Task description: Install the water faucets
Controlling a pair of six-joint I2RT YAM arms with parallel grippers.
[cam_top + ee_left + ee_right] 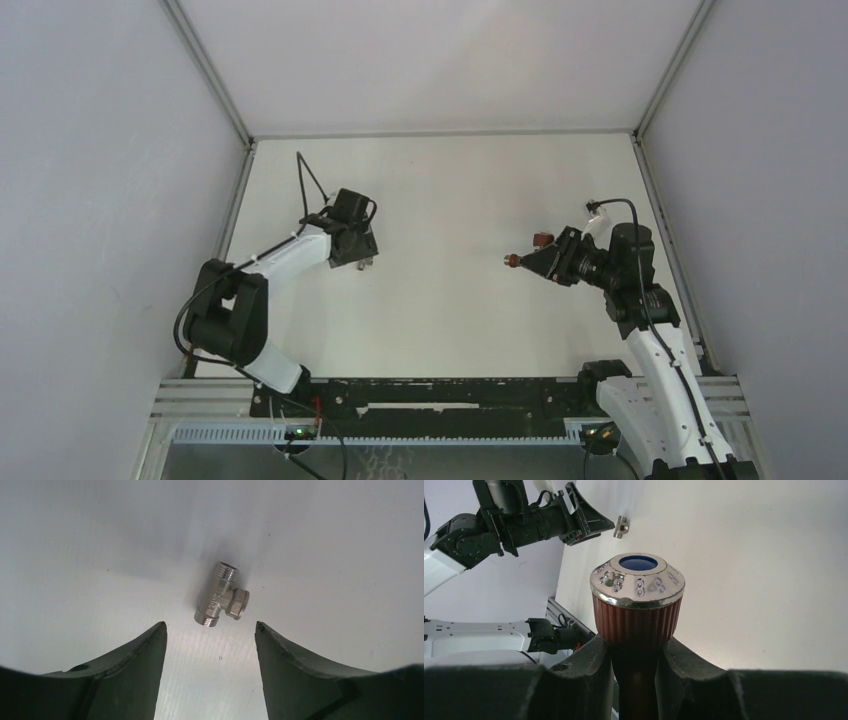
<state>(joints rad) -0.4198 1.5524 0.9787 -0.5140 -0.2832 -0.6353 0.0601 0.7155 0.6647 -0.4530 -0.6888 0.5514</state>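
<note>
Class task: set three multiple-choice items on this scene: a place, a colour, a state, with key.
1. The silvery fitting lies: A) on the table, ahead of the left jaws B) in the right jaws C) against a wall
2. The faucet knob's cap is: A) green B) blue C) yellow
3. The right jaws are: A) open, empty B) out of view C) shut on the faucet
Key: 1A, it lies untouched beyond open tips; 2B, blue disc atop the knob; 3C, they clamp it below the knob.

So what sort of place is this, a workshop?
Probably a robot test booth in a lab: a white table boxed in by plain grey panels, two robot arms bolted at its near edge, and a small metal fitting lying on it.
</note>
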